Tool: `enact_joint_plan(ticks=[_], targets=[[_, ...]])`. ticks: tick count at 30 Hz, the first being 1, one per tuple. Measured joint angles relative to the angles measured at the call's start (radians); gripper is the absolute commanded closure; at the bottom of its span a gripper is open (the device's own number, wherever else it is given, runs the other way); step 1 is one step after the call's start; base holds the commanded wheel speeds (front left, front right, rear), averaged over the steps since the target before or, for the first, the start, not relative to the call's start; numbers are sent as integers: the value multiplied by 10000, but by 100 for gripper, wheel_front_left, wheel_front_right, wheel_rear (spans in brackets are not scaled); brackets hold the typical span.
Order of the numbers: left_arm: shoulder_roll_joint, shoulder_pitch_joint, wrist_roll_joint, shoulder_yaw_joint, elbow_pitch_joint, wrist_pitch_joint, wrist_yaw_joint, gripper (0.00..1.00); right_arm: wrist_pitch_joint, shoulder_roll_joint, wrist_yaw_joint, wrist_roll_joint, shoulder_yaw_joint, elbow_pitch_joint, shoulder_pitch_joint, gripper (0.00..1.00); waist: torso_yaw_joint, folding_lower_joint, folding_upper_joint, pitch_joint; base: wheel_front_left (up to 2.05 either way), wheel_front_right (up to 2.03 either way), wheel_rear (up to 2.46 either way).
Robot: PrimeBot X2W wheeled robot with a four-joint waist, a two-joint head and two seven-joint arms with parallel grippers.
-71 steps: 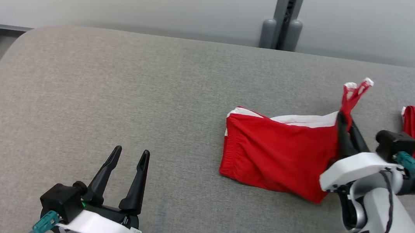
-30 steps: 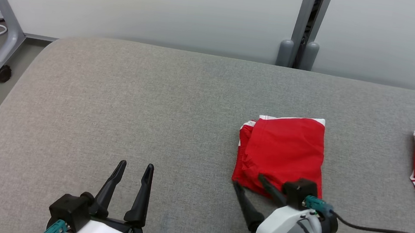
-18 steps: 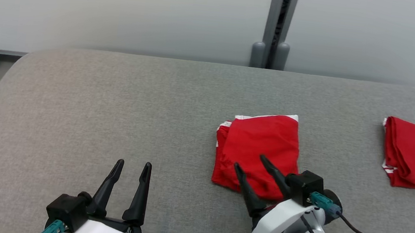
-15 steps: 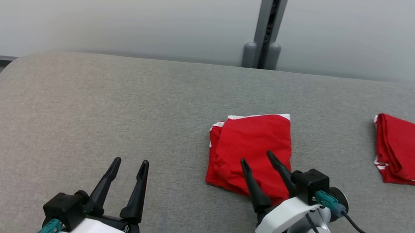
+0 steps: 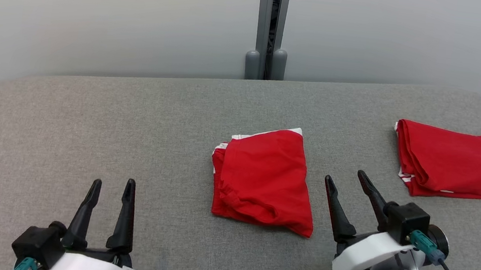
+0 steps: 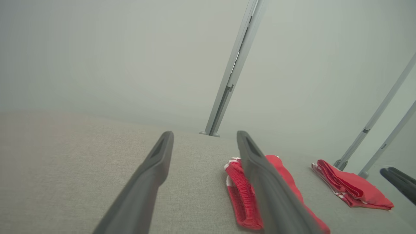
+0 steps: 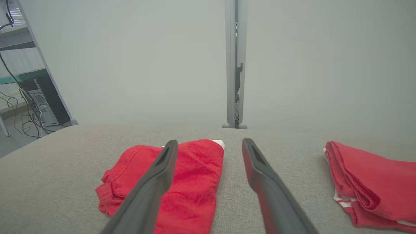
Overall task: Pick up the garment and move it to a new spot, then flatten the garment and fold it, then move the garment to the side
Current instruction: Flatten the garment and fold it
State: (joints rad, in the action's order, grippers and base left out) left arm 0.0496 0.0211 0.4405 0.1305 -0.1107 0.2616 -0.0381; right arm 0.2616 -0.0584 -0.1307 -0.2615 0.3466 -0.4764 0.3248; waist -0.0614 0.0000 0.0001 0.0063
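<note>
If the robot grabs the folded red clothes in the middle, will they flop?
Probably flop: the folded red garment lies soft and wrinkled, so lifting one edge would likely undo the fold. It looks thin, likely light. Pushed across the cloth-covered table, it would probably bunch rather than slide.

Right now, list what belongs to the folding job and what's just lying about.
Job: folded garment, centre; right gripper, open beside it; left gripper, open; table.
Lying about: second garment, far right; post behind table.
</note>
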Motion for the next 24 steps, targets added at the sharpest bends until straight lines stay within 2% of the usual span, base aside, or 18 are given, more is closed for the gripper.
enact_joint_plan(ticks=[14, 24], targets=[[-4, 817, -293, -821, 17, 0, 40, 0, 2, -211, -2, 150, -1319, 1373, -1921, 0, 136, 0, 0, -489, 0, 0, 0], [-4, 1187, -871, -991, 46, 0, 174, 0, 2, -82, 0, 199, -1499, 1678, -2771, 0, 264, 0, 0, -737, 0, 0, 0]])
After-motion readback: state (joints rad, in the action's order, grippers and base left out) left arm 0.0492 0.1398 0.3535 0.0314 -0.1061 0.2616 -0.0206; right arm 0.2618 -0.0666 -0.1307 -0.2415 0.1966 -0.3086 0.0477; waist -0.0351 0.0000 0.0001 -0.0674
